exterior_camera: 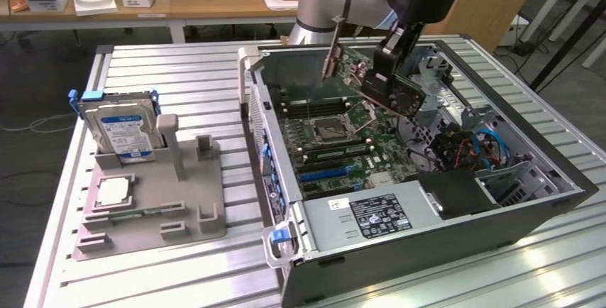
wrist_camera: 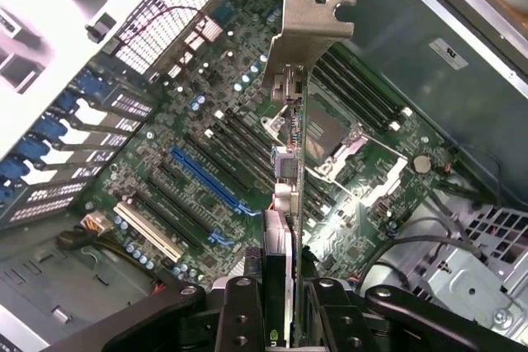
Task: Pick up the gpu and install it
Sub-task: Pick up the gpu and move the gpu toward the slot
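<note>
Broadly, the slatted metal counter (exterior_camera: 152,81) carries two things. An open computer case (exterior_camera: 426,244) lies along the edge at the exterior view's right, and a grey fixture (exterior_camera: 180,209) sits near the edge at the exterior view's left. A hard drive (exterior_camera: 123,130) stands upright in the fixture. Inside the case the green motherboard (exterior_camera: 327,145) lies flat and uncovered, and its long blue slot (wrist_camera: 206,180) is free.

The gpu (exterior_camera: 393,91) is not on the counter. It hangs in the air above the motherboard, near the back edge of the case, and touches nothing below it. The tool (exterior_camera: 388,63) is closed narrow on the card: in the wrist view its two fingers (wrist_camera: 241,302) press the flat faces of the gpu (wrist_camera: 290,146), which is seen edge-on between them. The card reaches sideways from the tool (wrist_camera: 280,286), above the board, with its silvery bracket (wrist_camera: 309,26) at the far end.

I judge the card to be light and stiff, but fragile. Its faces carry small parts and its contact edge should not be scraped. The safest hold seems to be on the bare flat faces near one end, away from the bracket, as the tool has it. The faces look smooth, so I think it could slip or turn if pushed sideways.
</note>
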You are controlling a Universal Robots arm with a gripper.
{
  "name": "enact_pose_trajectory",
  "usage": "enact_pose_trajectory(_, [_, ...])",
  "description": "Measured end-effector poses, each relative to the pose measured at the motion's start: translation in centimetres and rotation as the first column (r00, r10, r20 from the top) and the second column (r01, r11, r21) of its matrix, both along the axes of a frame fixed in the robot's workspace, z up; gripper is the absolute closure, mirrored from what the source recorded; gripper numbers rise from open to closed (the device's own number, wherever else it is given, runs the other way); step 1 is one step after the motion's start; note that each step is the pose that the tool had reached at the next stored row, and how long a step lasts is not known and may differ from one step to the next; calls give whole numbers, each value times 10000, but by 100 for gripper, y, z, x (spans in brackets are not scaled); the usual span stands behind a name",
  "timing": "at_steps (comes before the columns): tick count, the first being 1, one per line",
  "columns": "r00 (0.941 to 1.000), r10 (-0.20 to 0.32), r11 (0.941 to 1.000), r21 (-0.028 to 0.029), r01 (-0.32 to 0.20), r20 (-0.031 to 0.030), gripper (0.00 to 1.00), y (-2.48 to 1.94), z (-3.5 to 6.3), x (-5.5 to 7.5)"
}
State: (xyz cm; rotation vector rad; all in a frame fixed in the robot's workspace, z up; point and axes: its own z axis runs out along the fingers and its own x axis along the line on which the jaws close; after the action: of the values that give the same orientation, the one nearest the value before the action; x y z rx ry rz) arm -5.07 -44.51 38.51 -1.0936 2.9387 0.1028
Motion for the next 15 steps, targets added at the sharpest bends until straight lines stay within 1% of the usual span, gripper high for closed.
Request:
enact_pose_trajectory(4, [9994, 334, 9994, 10, -334, 0, 73, 0, -2, 5])
enact_pose_trajectory(8, [9977, 681, 9977, 19, -681, 1, 73, 0, -5, 10])
enact_pose_trajectory(15, [9913, 1317, 9913, 36, -1317, 2, 73, 0, -10, 19])
